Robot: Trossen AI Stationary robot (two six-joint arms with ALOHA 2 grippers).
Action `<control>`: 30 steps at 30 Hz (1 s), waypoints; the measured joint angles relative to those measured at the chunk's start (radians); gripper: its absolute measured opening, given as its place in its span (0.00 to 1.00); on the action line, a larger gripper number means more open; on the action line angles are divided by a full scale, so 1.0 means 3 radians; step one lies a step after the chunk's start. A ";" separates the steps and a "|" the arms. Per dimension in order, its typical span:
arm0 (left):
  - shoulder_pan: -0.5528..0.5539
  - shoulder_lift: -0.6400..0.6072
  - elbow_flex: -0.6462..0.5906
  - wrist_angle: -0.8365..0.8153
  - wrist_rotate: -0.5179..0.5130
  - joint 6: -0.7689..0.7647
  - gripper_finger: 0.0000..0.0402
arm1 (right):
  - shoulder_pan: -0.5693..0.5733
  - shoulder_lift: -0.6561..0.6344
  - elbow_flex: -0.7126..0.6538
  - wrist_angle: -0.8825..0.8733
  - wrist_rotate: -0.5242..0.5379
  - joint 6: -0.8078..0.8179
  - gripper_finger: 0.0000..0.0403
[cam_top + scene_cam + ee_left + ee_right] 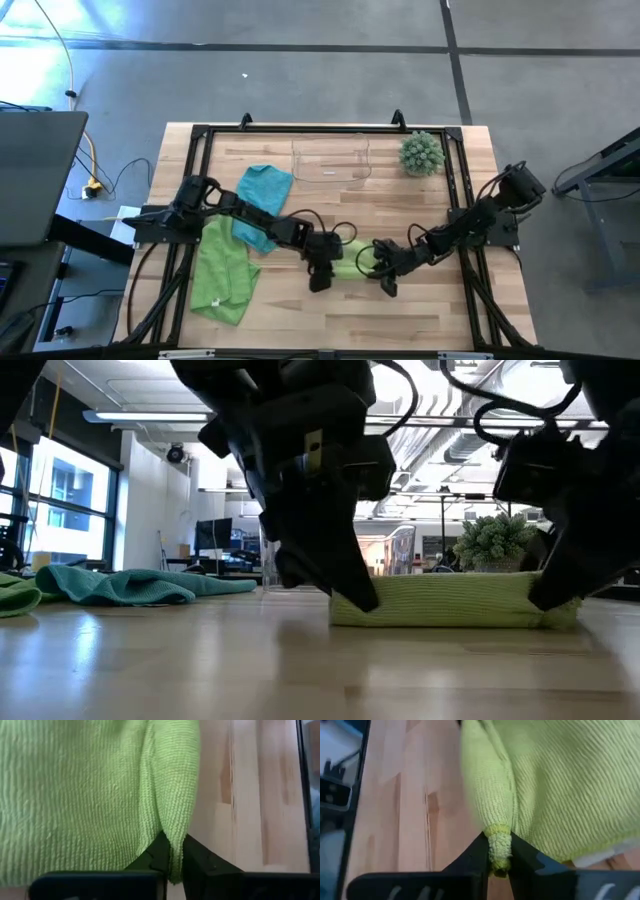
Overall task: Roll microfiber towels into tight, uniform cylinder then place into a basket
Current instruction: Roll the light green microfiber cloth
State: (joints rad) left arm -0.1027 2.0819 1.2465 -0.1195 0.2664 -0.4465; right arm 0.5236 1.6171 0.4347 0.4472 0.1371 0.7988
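**At both ends of 1 green towel, 2 pinches**

At the near middle of the table (pixel 420 300), the left gripper (pixel 172 862) has its fingers nipped narrow on the left corner fold of a lime green towel (pixel 352 260), and the right gripper (pixel 499 855) pinches the rolled hem at the towel's right end the same way. The low view shows the towel as a flat, folded band lying on the wood between the 2 grippers, not yet a cylinder.

The step in hand looks like the start of rolling: both ends are gripped. The next move likely calls for both wrists to turn together and evenly, so the roll stays tight and of 1 width.

Outward, a second lime green towel (pixel 222 275) lies loose at the near left, and the teal towel (pixel 262 200) lies just beyond it under the left arm. The clear basket (pixel 332 175) stands at the far middle, beside a spiky plant ball (pixel 421 153). Bare wood lies between the held towel and the basket, giving open room for rolling and carrying.
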 joint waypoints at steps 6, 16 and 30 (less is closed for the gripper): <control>0.0080 0.0061 0.0001 -0.0031 0.0137 -0.0243 0.08 | 0.0004 -0.0162 -0.0004 -0.0196 -0.0320 -0.0511 0.21; 0.0124 0.0200 0.0000 0.0175 0.0227 -0.0398 0.07 | 0.0177 -0.0648 -0.0001 -0.0276 -0.0431 -0.1192 0.39; 0.0124 0.0211 -0.0009 0.0288 0.0175 -0.0421 0.08 | 0.0419 -0.0174 0.0009 -0.0106 0.0634 -0.2066 0.39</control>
State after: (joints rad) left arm -0.0654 2.1452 1.2438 -0.0331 0.3187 -0.5728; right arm 0.6494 1.5649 0.4374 0.4153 0.3275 0.1791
